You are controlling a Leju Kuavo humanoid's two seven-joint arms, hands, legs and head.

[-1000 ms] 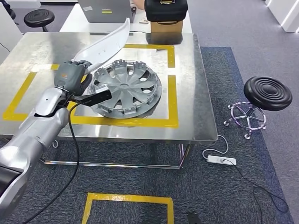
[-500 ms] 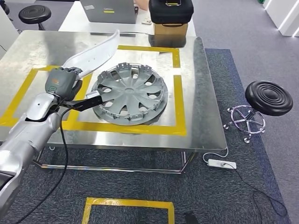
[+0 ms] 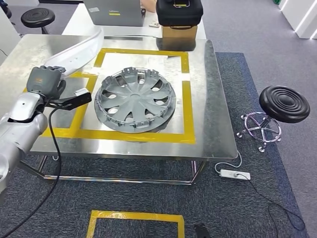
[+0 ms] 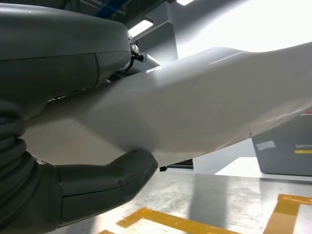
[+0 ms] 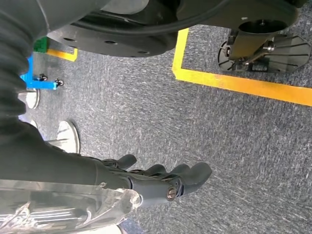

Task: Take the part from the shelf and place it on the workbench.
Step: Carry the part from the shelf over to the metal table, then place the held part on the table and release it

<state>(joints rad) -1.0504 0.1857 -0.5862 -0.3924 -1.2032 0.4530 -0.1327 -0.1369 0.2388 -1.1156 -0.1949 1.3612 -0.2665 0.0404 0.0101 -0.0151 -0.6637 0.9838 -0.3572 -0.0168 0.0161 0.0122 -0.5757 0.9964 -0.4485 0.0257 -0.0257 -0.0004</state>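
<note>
My left hand (image 3: 46,82) grips one end of a long, curved white part (image 3: 80,49) over the left side of the steel workbench (image 3: 209,99). The part slants away from the hand toward the table's far side. In the left wrist view the white part (image 4: 206,107) lies across the hand, with the thumb (image 4: 107,187) pressed under it. A grey wheel cover (image 3: 135,98) lies flat inside the yellow taped square, to the right of the hand. My right hand (image 5: 158,180) hangs over the carpet with straight fingers and holds nothing.
A black case on a cardboard box (image 3: 179,12) and a grey laptop (image 3: 114,11) stand at the far edge. A black stool (image 3: 284,101) and a white power strip (image 3: 234,174) are to the right of the table. Yellow tape (image 3: 134,218) marks the carpet in front.
The view has shifted a little. My left hand has carried the white part leftward, away from the wheel cover, and the part's far end sits lower over the table.
</note>
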